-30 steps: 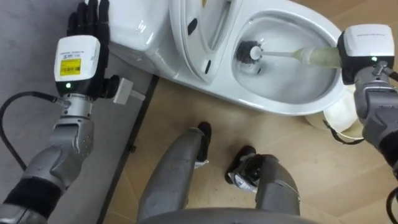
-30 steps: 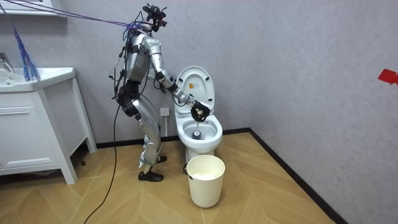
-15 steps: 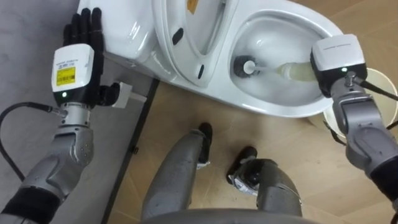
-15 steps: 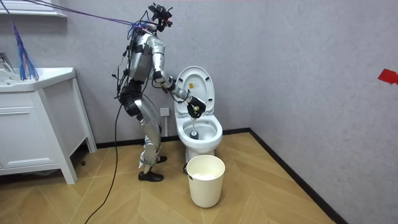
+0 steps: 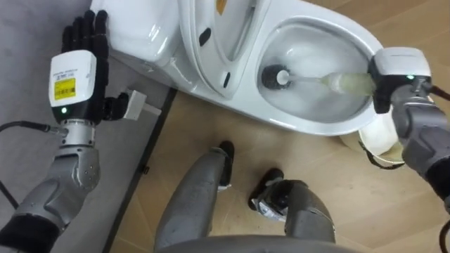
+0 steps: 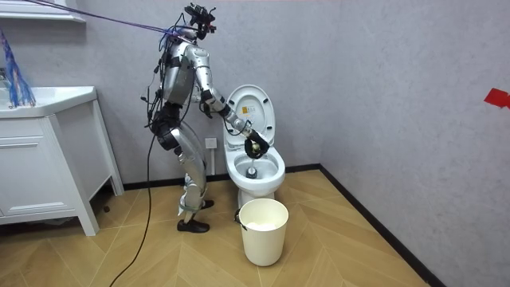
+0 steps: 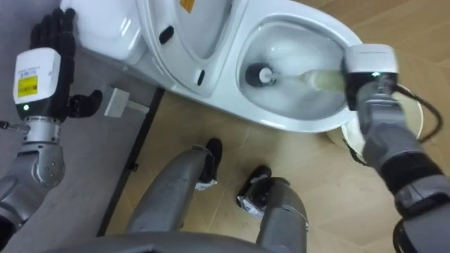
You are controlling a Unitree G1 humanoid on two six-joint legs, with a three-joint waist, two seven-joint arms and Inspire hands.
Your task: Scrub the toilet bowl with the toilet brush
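Note:
A white toilet [image 5: 302, 121] stands before me with its lid [image 5: 218, 42] raised. Down in the bowl lies the dark round head of the toilet brush [image 5: 276, 76], and its pale handle runs right to my right hand [image 5: 397, 76]. That hand is shut on the handle over the bowl's right rim, its back towards me. My left hand [image 5: 76, 67] is held up open, fingers straight, beside the tank at the wall and touches nothing. In the room view I stand at the toilet [image 6: 255, 171], right hand [image 6: 255, 145] over the bowl.
A white waste bin [image 6: 263, 231] stands on the wooden floor in front of the toilet, partly under my right arm [image 5: 383, 137]. A small white box [image 5: 140, 105] sits on the grey wall by my left hand. A white vanity [image 6: 48, 159] stands further off.
My right hand swung in over the bowl and back out to the right, dragging the brush head a little across the bottom. My left hand stayed raised and open.

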